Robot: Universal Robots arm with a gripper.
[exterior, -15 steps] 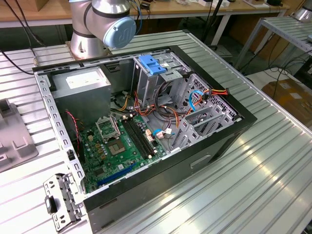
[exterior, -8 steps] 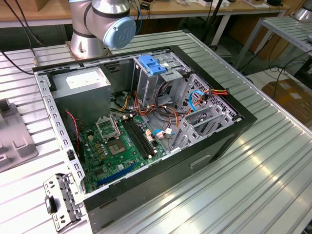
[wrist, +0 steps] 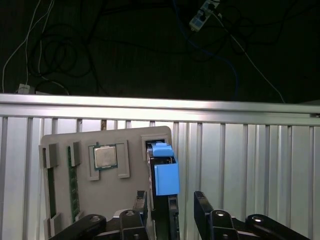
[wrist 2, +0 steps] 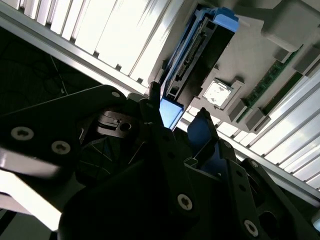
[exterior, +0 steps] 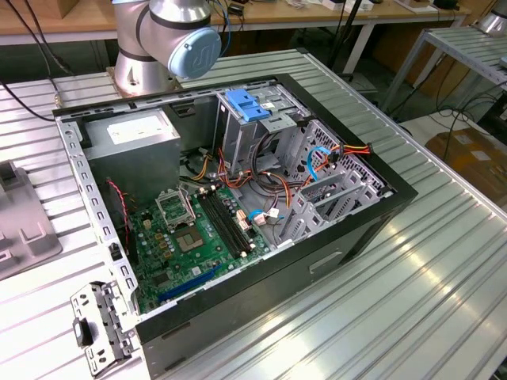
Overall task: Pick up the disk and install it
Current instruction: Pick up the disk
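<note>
The disk (wrist: 164, 172) stands on edge in a slot of a grey holder plate (wrist: 132, 145), its blue plastic rail facing the camera. In the second wrist view the disk (wrist 2: 197, 55) is seen edge-on, running away from the fingers. My gripper (wrist: 172, 212) is open and straddles the disk's near end. One finger (wrist: 141, 207) sits close against the disk's side, and the other finger (wrist: 202, 210) stands a gap away. In the second wrist view the gripper (wrist 2: 180, 122) has the blue rail end between its fingertips.
The holder plate also carries a processor chip (wrist: 105, 156) and memory sticks (wrist: 73, 185). In the exterior view the open computer case (exterior: 238, 198) lies on the ribbed metal table, with a drive cage under a blue latch (exterior: 247, 105), a power-supply box (exterior: 135, 134) and a green motherboard (exterior: 198, 233).
</note>
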